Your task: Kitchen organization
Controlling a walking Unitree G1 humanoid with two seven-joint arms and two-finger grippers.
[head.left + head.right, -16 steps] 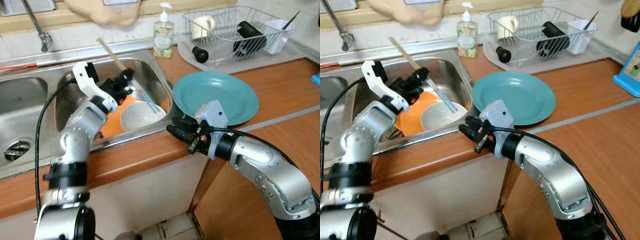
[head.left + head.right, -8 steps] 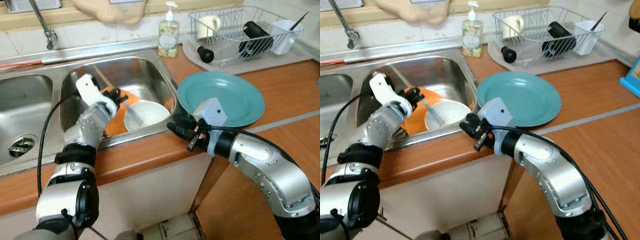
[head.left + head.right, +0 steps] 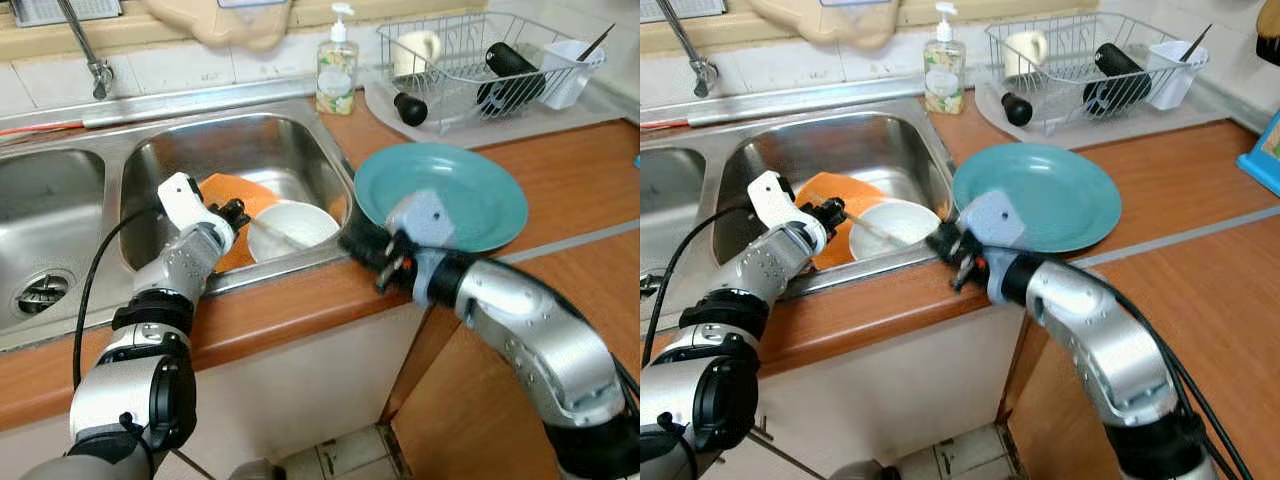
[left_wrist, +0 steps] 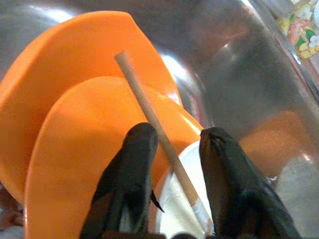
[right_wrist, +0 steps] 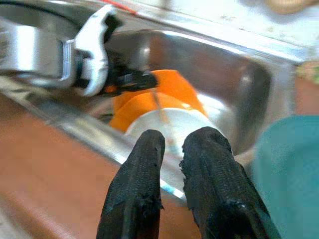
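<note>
Down in the right-hand basin of the steel sink (image 3: 300, 140), the left gripper (image 3: 232, 214) reaches in over the orange plates (image 4: 75, 114), which lean stacked against the basin's near-left side. Its two black fingers (image 4: 132, 174) stand apart, and a slim wooden stick (image 4: 149, 119) runs right through the gap between them; from the left wrist view the fingers flank the stick without clearly pinching it, so it looks like an open claw with the stick lying between, though contact on one side is hard to rule out. The stick's far end lies over the orange plates, its near end over the white bowl (image 3: 292, 228), which sits in the basin just beside the orange plates.

Over at the counter edge, the right gripper (image 3: 945, 245) hovers at the sink's near-right corner, just beside the rim of the teal plate (image 3: 460, 190) that rests flat on the wooden counter (image 3: 560, 180). Its fingers (image 5: 204, 184) sit close together, almost touching, with nothing between them.

Behind the sink stands a soap bottle (image 3: 336, 72), and farther right a wire dish rack (image 3: 480, 70) holding a mug and dark utensils.
</note>
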